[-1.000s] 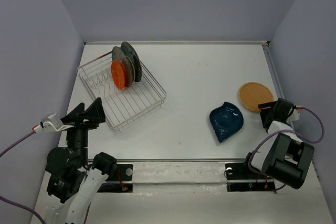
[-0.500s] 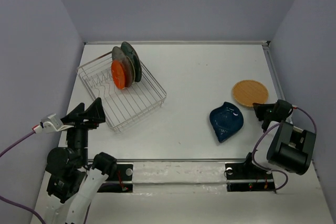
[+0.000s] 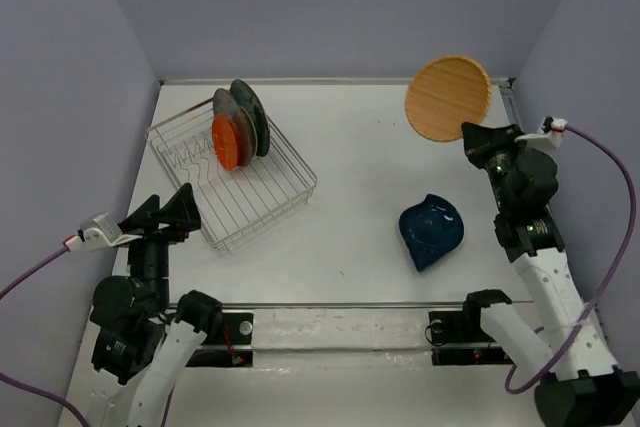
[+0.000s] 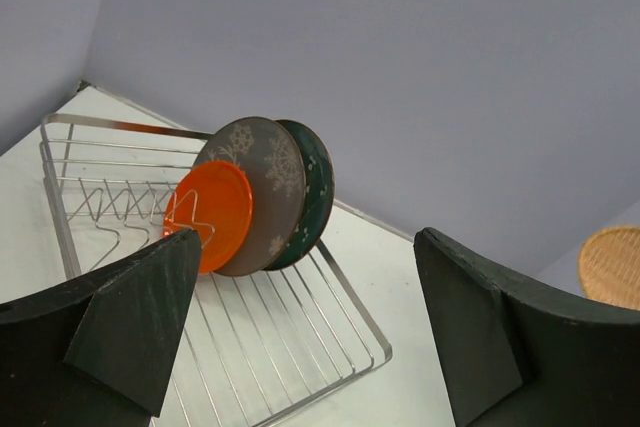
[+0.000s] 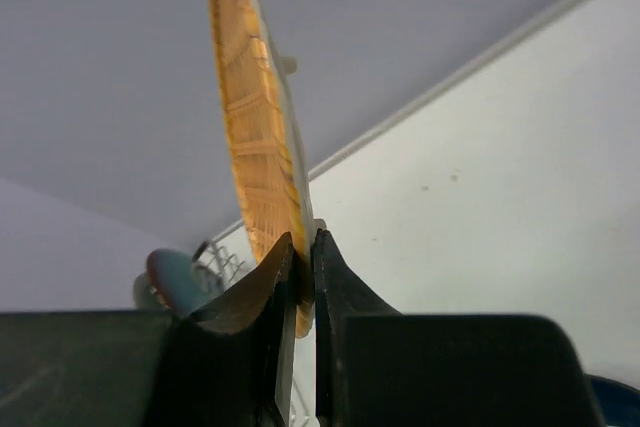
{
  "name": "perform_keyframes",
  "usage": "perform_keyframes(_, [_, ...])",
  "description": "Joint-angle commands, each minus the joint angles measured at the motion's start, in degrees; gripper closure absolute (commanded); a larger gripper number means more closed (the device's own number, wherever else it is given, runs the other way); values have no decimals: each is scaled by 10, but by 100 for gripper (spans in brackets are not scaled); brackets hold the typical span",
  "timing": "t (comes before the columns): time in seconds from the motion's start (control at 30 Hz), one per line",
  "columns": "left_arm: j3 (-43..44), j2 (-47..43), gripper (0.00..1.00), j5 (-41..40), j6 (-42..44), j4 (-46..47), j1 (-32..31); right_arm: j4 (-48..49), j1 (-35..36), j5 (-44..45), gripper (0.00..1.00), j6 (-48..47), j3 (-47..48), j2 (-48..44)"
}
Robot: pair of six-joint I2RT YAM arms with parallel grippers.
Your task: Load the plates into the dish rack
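Looks about halfway: orange plate [image 3: 228,143], grey deer plate [image 3: 226,104] and teal plate [image 3: 252,115] stand in the dish rack [image 3: 262,209] at 10 o'clock. Right claw [image 3: 469,132] pinches the tan woven plate [image 3: 447,97] by its rim, in the air at 2, near the back wall. Blue leaf plate [image 3: 431,231] sits on the bench [image 3: 360,162] at 4. Left claw [image 3: 168,209] is wide and empty beside the rack. Plenty of open bench between.

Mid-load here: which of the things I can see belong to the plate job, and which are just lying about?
Job:
tan woven plate, clamped by the right gripper
dark blue leaf plate, on the table
dish rack, with orange plate, grey deer-print plate and teal plate standing in it

Not the job:
purple cable
metal base rail
Both are rig parts.
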Motion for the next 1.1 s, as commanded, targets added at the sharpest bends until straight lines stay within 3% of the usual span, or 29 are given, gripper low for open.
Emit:
perform_keyframes(0.0, [-1,37,1,-21,13,36,20,14,235,184,93,-118,157,79])
perform_keyframes(0.07, [-1,48,1,-20,11,38,33,31,376,293,93,-200,216,169])
perform_keyframes(0.17, [2,52,1,-29,5,36,45,37,460,350,93,-266,361,278])
perform_keyframes(0.3, [7,55,1,-52,-7,26,52,32,563,403,93,-371,563,491])
perform_keyframes(0.33, [9,56,1,-59,-9,26,52,29,563,411,93,-390,607,492])
perform_keyframes(0.37, [12,58,1,-65,-11,20,52,10,586,416,93,-404,699,562])
perform_keyframes(0.43, [15,60,1,-83,-24,9,52,-13,608,425,93,-424,793,664])
perform_keyframes(0.5, [19,61,1,-101,-40,2,52,-77,618,424,93,-415,931,731])
perform_keyframes(0.6, [24,60,1,-128,-48,-11,49,-88,640,424,93,-417,1043,828])
perform_keyframes(0.73, [28,50,1,-150,-45,-17,45,-79,657,431,93,-403,1094,901])
perform_keyframes(0.83, [28,30,1,-177,-40,-17,44,-49,663,438,93,-376,1076,925])
perform_keyframes(1.07, [17,17,1,-158,-27,2,44,7,668,454,93,-353,1101,1011])
